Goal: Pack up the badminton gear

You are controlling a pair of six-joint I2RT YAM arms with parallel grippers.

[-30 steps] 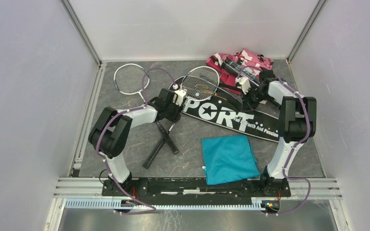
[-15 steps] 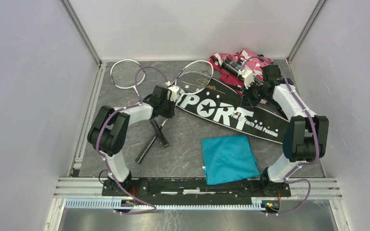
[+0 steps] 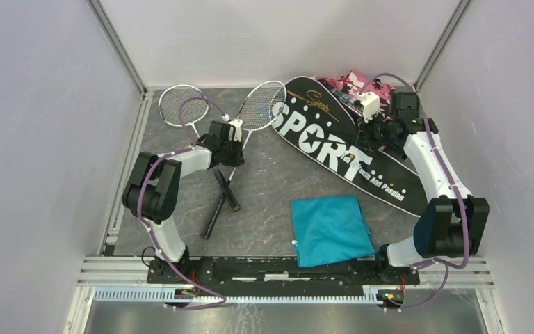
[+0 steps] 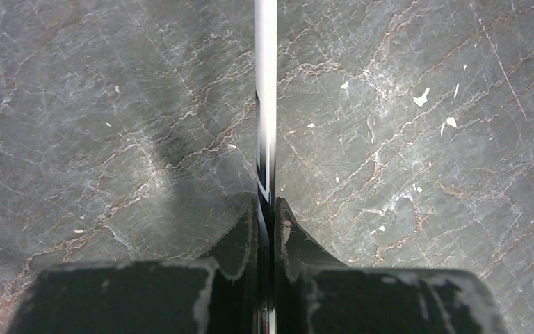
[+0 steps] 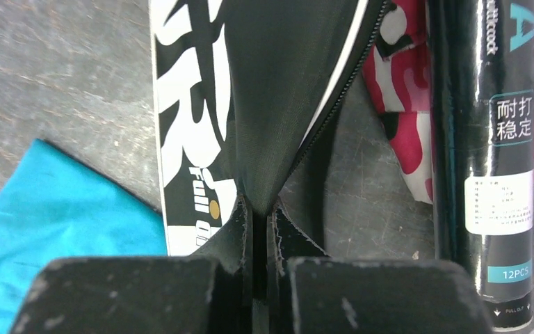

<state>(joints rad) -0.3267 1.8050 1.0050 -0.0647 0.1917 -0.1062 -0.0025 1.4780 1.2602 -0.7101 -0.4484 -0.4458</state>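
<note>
L claw (image 4: 267, 209) pinched shut on shaft of thin silver-headed, black-handled racquet (image 4: 265, 104), just left of black racquet-shaped fabric "SPORT" bag (image 3: 327, 142), prob. to steer it in. R claw (image 5: 257, 205) clamped on bag's zip edge, holding mouth open. Vs 1 s ago: racquet head, then on bag, now mostly off it; bag swung round.

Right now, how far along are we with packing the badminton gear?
Nothing is packed yet. In hand: the left gripper is shut on one racquet shaft, and the right gripper pinches the unzipped edge of the SPORT bag. Left to do: that racquet, the other racquet and the black tube all lie outside the bag.
</note>
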